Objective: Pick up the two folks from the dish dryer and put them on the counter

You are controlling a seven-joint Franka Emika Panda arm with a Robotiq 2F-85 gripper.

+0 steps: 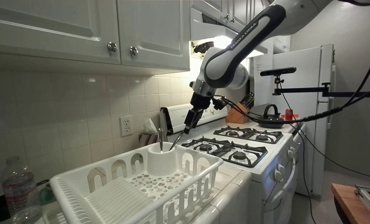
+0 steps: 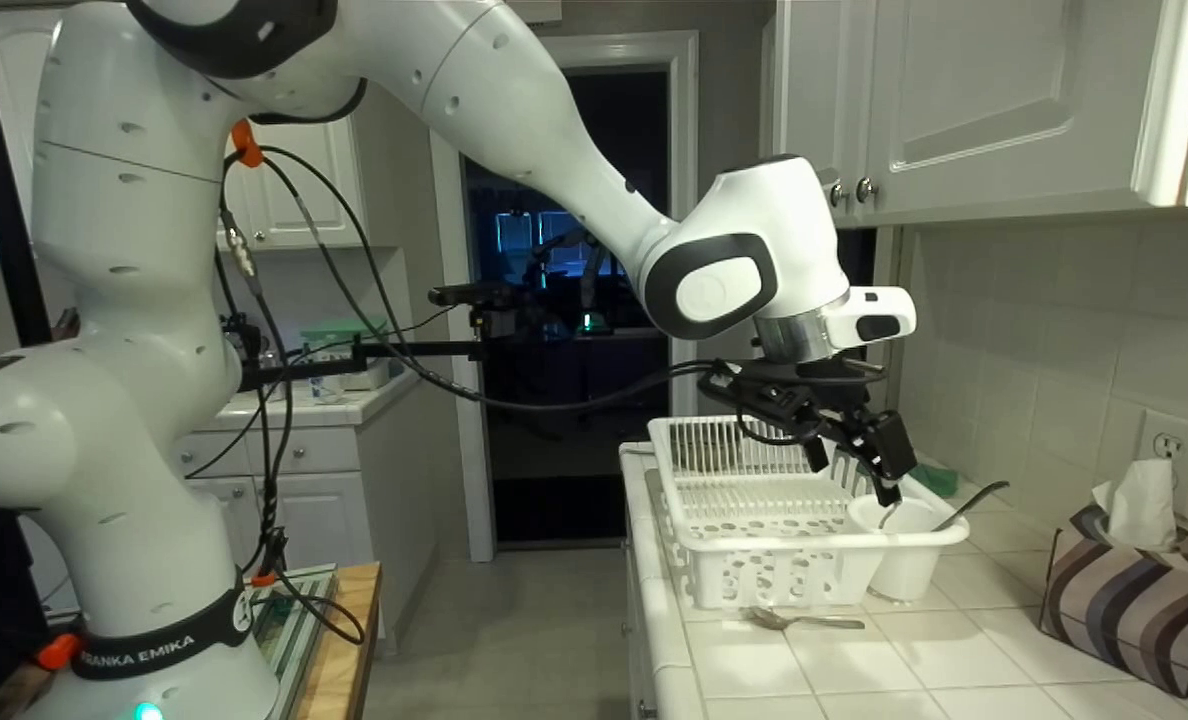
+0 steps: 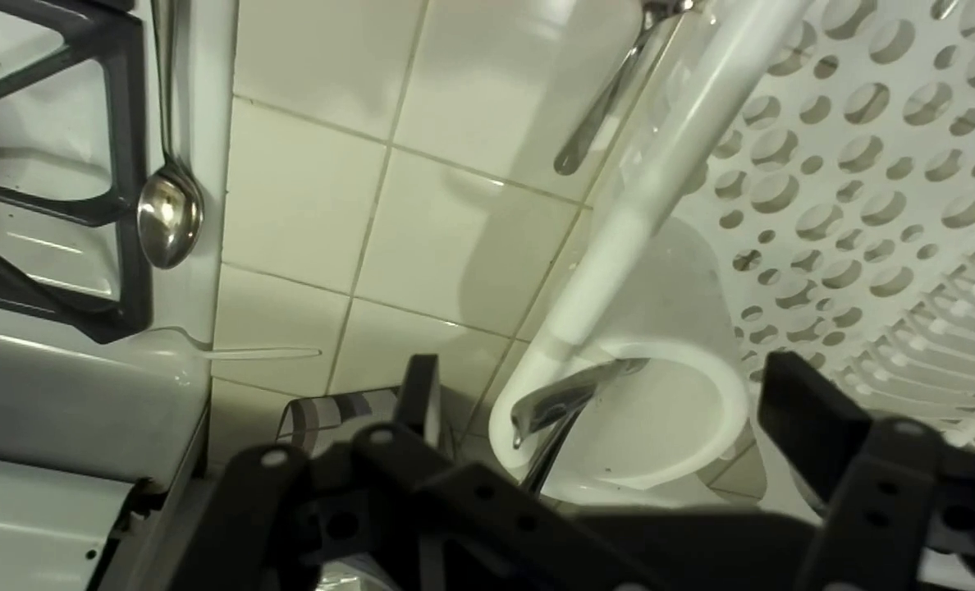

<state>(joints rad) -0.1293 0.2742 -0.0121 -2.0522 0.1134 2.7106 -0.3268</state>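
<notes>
Tiled counter [image 2: 754, 672] probably has neither yet: both presumed forks [image 3: 555, 404] still in dish dryer [image 2: 794, 544], gripper [image 3: 599, 371] spread, holding nothing.

In an exterior view the brightest light glows from beneath the range hood [image 1: 205, 31], washing out the spot under it and fading along the tiled wall [image 1: 79, 124] into dim grey at the far left. The doorway [image 2: 564, 450] in an exterior view stands nearly black but for a small blue glow, while pale glare whitens the counter [image 2: 754, 670] in the foreground. The wrist view carries a yellow-green cast, with soft shadows across the counter, a hard glint on a spoon [image 3: 169, 215], and the gripper [image 3: 602, 369] dark and soft-edged.
</notes>
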